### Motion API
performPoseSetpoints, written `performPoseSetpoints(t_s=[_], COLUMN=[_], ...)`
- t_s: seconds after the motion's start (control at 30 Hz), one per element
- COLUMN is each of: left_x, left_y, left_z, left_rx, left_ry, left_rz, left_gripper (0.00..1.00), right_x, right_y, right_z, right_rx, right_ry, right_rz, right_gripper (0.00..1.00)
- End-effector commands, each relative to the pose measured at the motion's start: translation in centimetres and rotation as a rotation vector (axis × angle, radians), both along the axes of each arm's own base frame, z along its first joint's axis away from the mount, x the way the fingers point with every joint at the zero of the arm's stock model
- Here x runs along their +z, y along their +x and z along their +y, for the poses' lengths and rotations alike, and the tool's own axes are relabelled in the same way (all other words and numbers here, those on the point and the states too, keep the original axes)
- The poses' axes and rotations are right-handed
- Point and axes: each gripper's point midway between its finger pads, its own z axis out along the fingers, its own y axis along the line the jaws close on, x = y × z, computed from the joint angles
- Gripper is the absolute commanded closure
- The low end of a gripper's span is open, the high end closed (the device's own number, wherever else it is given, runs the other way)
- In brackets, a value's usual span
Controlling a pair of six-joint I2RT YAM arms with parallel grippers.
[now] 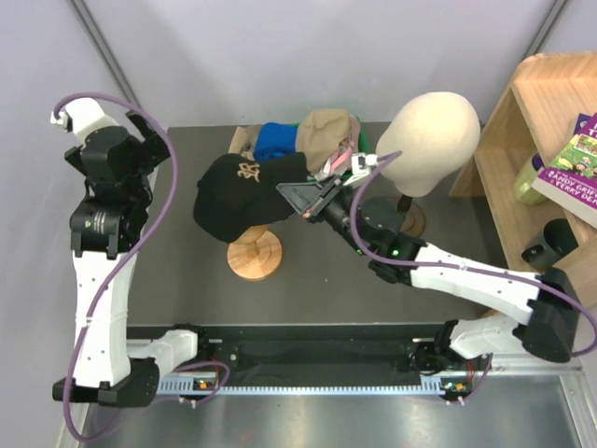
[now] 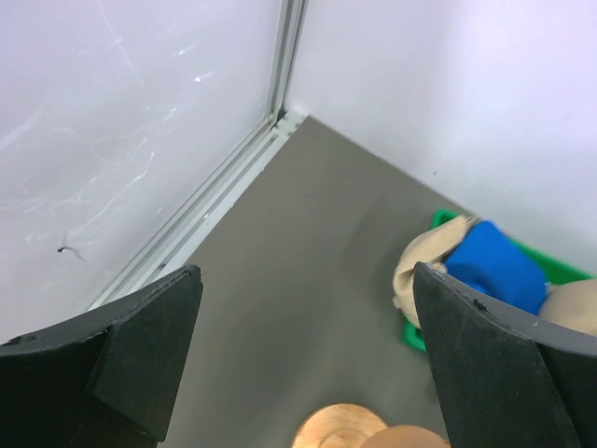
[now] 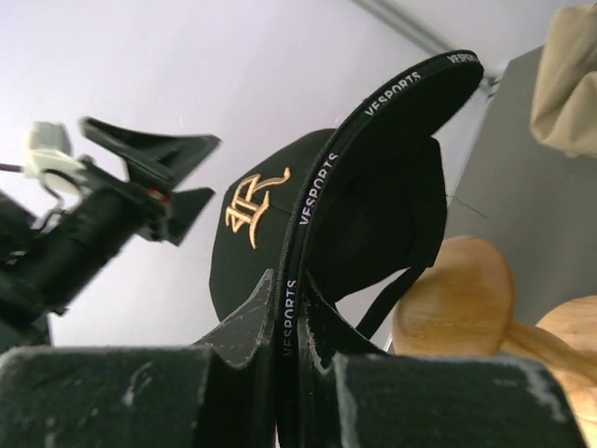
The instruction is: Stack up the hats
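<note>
The right arm's fingers (image 3: 241, 325) were closed tight on the brim edge of the black fabric baseball cap with a gold embroidered logo (image 1: 238, 191). The cap sat over the round wooden knob stand (image 1: 254, 254) near the middle of the dark grey bench (image 1: 168, 271); whether it rested on the knob could not be told. Behind it, a blue fabric cap (image 1: 278, 140), a khaki-brown cap (image 1: 328, 129) and a tan cap (image 2: 424, 257) lay bunched at the far edge. The left arm's fingers (image 2: 149, 345) stood wide apart and empty at the left, well apart from the caps.

Top camera looks down; both wrist cameras share wooden stand (image 3: 452, 299)
</note>
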Motion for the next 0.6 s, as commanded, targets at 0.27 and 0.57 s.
performPoseSetpoints(t_s=[0.27,0.57], left_x=[1.9,-3.3], left_y=[-0.8,0.8], left_z=[-1.3,-5.4], left_rx=[-0.081,-0.294], left_ry=[-0.035,-0.117], left_rz=[-0.072,0.006], left_gripper=[0.01,0.01], right_x=[0.5,-7.1], right_y=[-1.1,0.4], right_z=[4.3,0.9], right_rx=[0.145,0.057], right_ry=[0.084,-0.054], right_rz=[-0.084,0.028], right_gripper=[1.0,1.0])
